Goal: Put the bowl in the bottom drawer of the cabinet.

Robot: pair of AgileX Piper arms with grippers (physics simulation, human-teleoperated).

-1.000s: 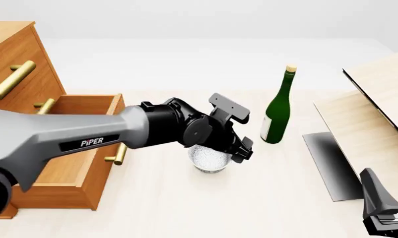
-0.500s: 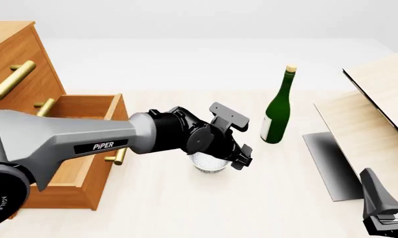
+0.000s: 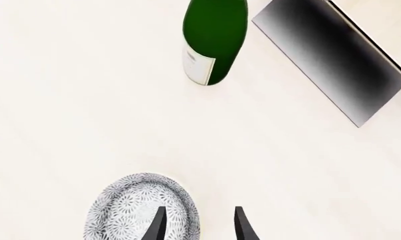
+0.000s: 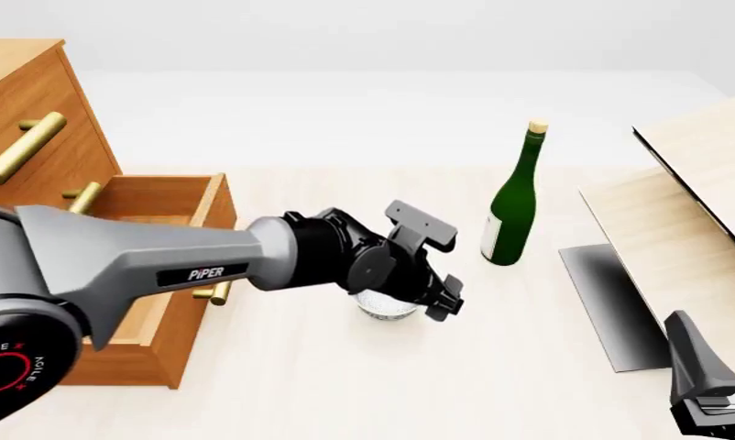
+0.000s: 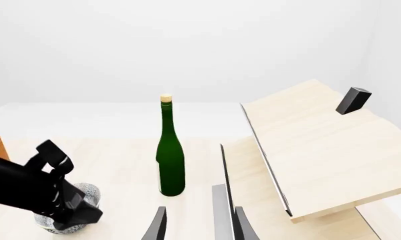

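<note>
The pale wood-grain counter (image 4: pixel 343 385) carries everything. At its left edge stands the tall orange-brown wooden cabinet (image 4: pixel 26 119) with brass bar handles, and its shallow bottom drawer (image 4: pixel 148 275) is pulled out onto the counter side, open at the top. On the right sits a pale light-wood box (image 4: pixel 697 202) with a dark panel (image 4: pixel 606 302) lying beside it. A green glass bottle (image 4: pixel 510 206) with a cork stopper and white label stands upright between the box and the middle of the counter.

The small round white bowl (image 4: pixel 386 305) with blue-grey speckles rests on the counter just right of the open drawer, near the bottle but apart from it. The left tool (image 4: pixel 439 298) hangs over the bowl; in the left wrist view its fingers (image 3: pixel 155 227) are spread, one over the bowl's inside and the other outside the rim, straddling the wall. The right tool (image 5: pixel 197 227) sits low at the near right corner, its fingers apart and holding nothing.
</note>
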